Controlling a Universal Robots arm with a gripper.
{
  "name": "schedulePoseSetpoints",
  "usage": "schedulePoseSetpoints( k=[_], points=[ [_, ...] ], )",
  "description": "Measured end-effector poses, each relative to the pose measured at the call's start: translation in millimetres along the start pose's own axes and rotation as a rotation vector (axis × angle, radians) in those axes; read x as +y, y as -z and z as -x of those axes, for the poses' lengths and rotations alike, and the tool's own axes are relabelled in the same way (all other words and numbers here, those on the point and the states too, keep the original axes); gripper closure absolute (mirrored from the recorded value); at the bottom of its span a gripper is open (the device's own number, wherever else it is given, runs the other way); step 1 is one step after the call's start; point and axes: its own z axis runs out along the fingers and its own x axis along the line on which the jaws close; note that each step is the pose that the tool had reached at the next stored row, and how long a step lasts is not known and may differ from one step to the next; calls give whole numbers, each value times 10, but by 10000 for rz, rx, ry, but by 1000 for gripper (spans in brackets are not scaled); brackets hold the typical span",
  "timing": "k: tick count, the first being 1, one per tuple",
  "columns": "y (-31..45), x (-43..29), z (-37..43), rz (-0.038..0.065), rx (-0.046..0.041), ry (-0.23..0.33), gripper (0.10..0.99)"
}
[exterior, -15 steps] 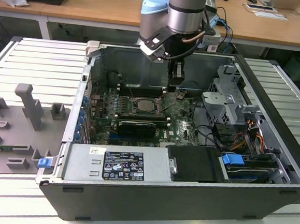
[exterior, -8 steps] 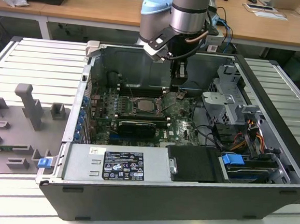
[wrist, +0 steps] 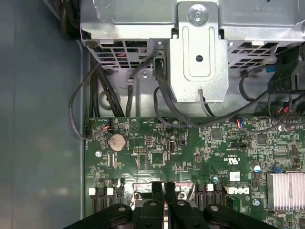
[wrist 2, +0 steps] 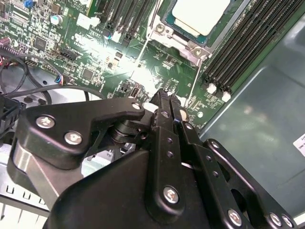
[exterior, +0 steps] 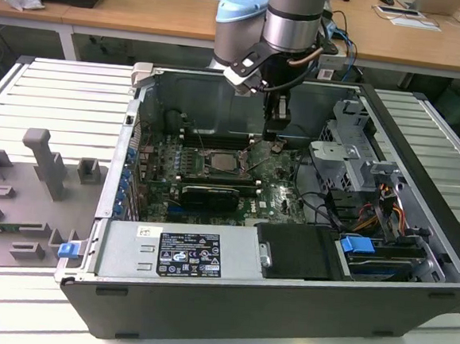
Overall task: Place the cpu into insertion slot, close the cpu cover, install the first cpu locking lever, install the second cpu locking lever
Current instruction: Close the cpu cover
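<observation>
The cpu point(wrist 2: 199, 14) shows its pale silver top inside the insertion slot point(exterior: 226, 163) on the green motherboard. The cpu cover point(wrist 2: 191, 44), a metal frame, lies around the chip. Two thin wire levers point(wrist 2: 143, 47) point(wrist 2: 194, 78) stick out from the socket's end towards my gripper. One of them ends close to my fingertips, and contact cannot be told. My gripper point(wrist 2: 167, 98) point(wrist: 164, 187) point(exterior: 273, 137) is nearly shut, its black fingers slightly apart, most likely with something thin between them. It hangs low over the board just beside the socket, towards the exterior view's right.
The open computer case point(exterior: 107, 210) surrounds the board. A metal drive cage point(wrist: 198, 52) with black cables stands close to the gripper. Memory slots point(wrist 2: 243, 47) flank the socket. A power supply point(exterior: 180, 252) fills the near side of the case. Grey fixtures point(exterior: 47, 162) stand outside at the exterior view's left.
</observation>
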Motion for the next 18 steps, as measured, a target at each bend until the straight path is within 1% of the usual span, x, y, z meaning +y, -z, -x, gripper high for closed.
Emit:
schedulePoseSetpoints(
  k=[14, 16, 18],
  points=[
    [-3, 84, -29, 0, 0, 0, 925],
    [-4, 100, -34, 0, 0, 0, 925],
    [-5, 132, -39, 0, -1, 0, 925]
  ],
)
